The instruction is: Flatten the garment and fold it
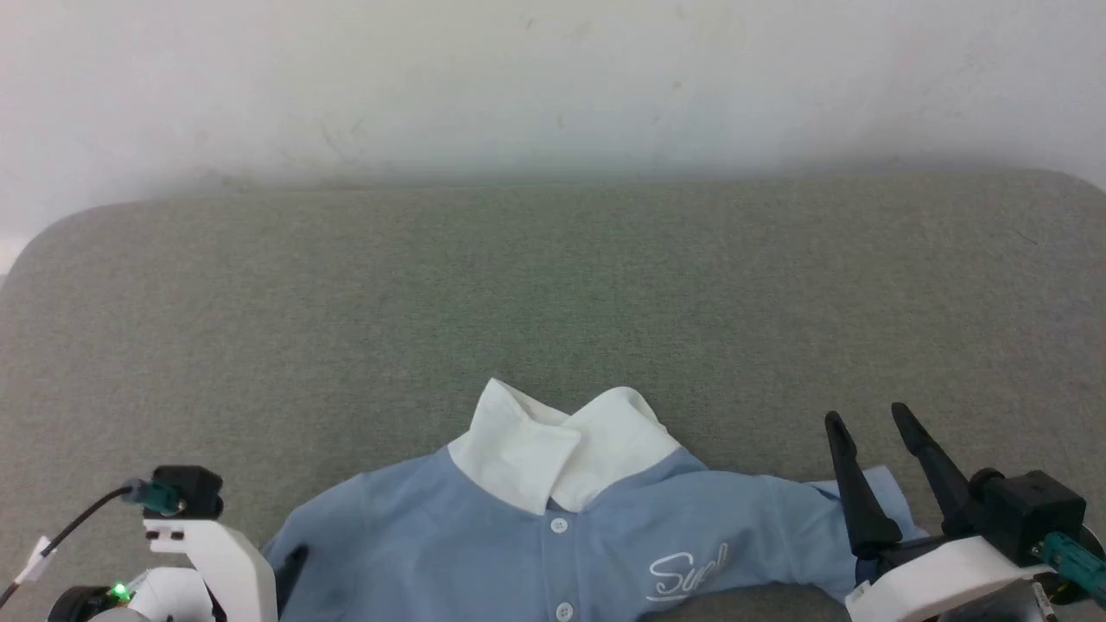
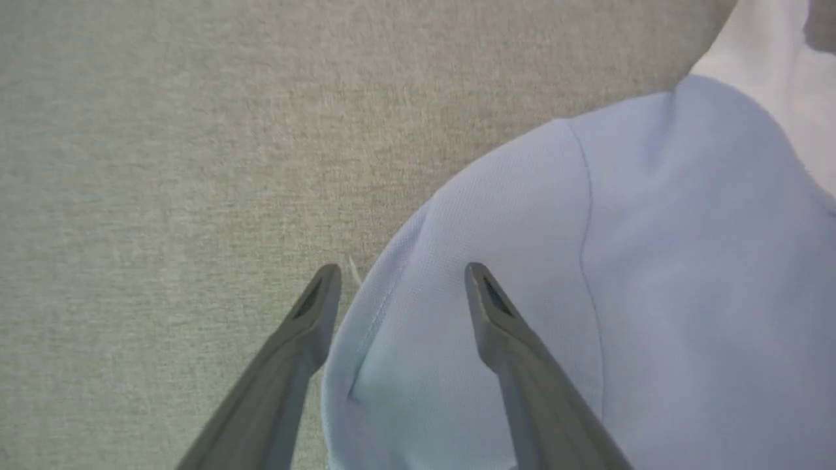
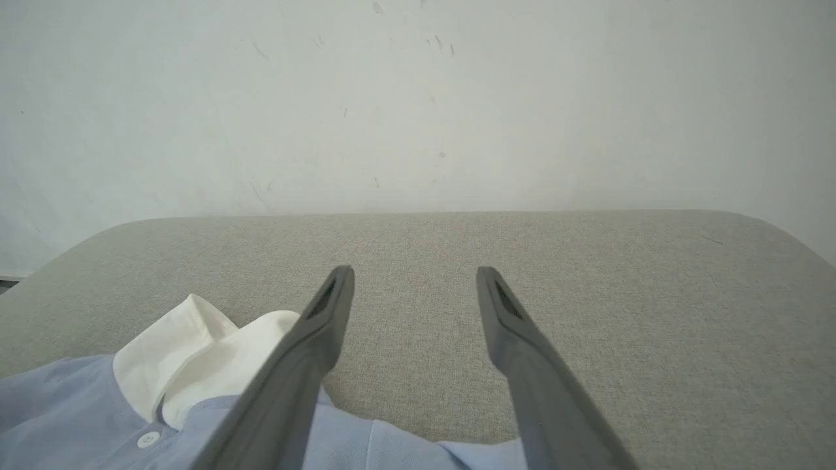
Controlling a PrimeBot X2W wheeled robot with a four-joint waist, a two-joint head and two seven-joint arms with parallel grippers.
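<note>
Fingers point(image 1: 851, 484) of your right gripper point(image 1: 870, 416) stand well apart in the head view, at the lower right. They are over the end of the shirt's point(image 1: 484, 540) sleeve on that side and clamp nothing. Whether they touch the cloth, you cannot tell from here. At the lower left you see your left arm point(image 1: 225, 553) beside the other shoulder. The shirt lies front up at the bottom middle of the cushion point(image 1: 553, 285). Its collar point(image 1: 553, 449) points away from you toward the wall point(image 1: 553, 78), and its body runs back toward you off the bottom edge. So the long axis goes near to far. The button point(image 1: 559, 524) and the logo point(image 1: 687, 574) face up.

In the left wrist view, your left gripper point(image 2: 403, 269) is spread wide and straddles the sleeve's outer edge. One finger is over bare cushion just beside the hem, the other over the blue shoulder. The cloth between them is not pinched. Contact cannot be judged.

In the right wrist view, your right gripper is just as wide, with bare cushion between the tips. It grips nothing. The shirt sits at the lower left, collar up toward the wall, and a blue edge passes beneath both fingers at the bottom.
</note>
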